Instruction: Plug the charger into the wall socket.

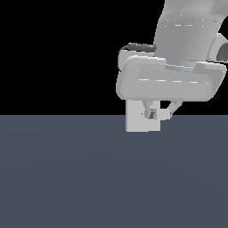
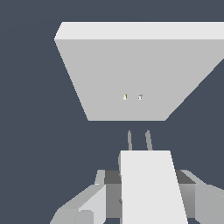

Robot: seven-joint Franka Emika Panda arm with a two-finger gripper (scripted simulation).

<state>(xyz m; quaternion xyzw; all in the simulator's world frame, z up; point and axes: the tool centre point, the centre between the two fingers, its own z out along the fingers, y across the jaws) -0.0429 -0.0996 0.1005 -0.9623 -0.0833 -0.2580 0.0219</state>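
Here's the pale grey Franka arm (image 1: 178,53) hanging low over the flat slate-blue floor (image 1: 67,178), its broad hand filling the upper right of the exterior view. Down below it, the gripper (image 1: 156,114) has its two fingers pinched on the small plain off-white block-shaped charger (image 2: 151,188), one finger (image 2: 83,205) pressed against each flank of it. From the wrist view, the charger sits square between those fingers with two thin grey prongs (image 2: 139,140) sticking out of its front end. Those prongs point straight at the flat upright white square plate of the wall socket (image 2: 131,70), and they line up closely with the two tiny dark-and-yellowish holes (image 2: 132,96) at the plate's centre. The prong tips are close to the plate, with a strip of floor between them in the wrist view, so they are not in the holes. In the exterior view the socket (image 1: 136,122) stands on the floor directly behind the gripper, partly hidden by the hand.
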